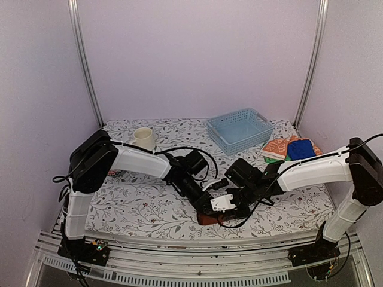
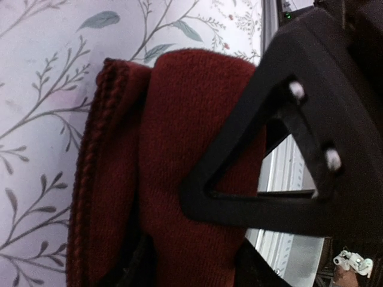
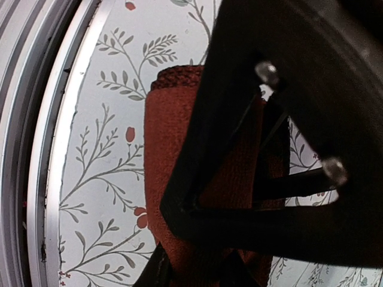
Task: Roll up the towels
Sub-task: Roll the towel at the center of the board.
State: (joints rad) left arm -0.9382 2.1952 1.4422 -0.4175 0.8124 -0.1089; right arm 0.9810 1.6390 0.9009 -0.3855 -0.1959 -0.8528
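Crowding the near middle of the table, both arms reached low over a small dark rust-brown knitted towel (image 1: 207, 219). It lay on the white floral-printed table cover (image 1: 137, 203), just inside the front edge.

Left gripper (image 1: 207, 205) — down at the towel's left side. Right gripper (image 1: 232, 207) — just beside it on the right, so that from above only a sliver of brown cloth showed beneath the pair.

Left wrist view: the towel was bunched into a thick fold with a corded hem along one long side, and a black triangular finger (image 2: 239, 131) crossed in front of it.

Right wrist view: the same cloth ran as a narrow band with a rounded end, near the silver metal rail (image 3: 36, 149) bordering the table, and passed under a black finger frame (image 3: 209, 119).

I could not tell from any view whether either pair of jaws was clamped on the cloth or merely resting against it.

Far right of the table lay a loose pile of further towels: an orange white-patterned one (image 1: 274, 147), a royal-blue one (image 1: 301, 148) on top, and a green one (image 1: 288, 159) peeping out below. Behind the arms stood a pale blue plastic lattice basket (image 1: 239, 129), and to the left a cream ceramic mug (image 1: 143, 137).
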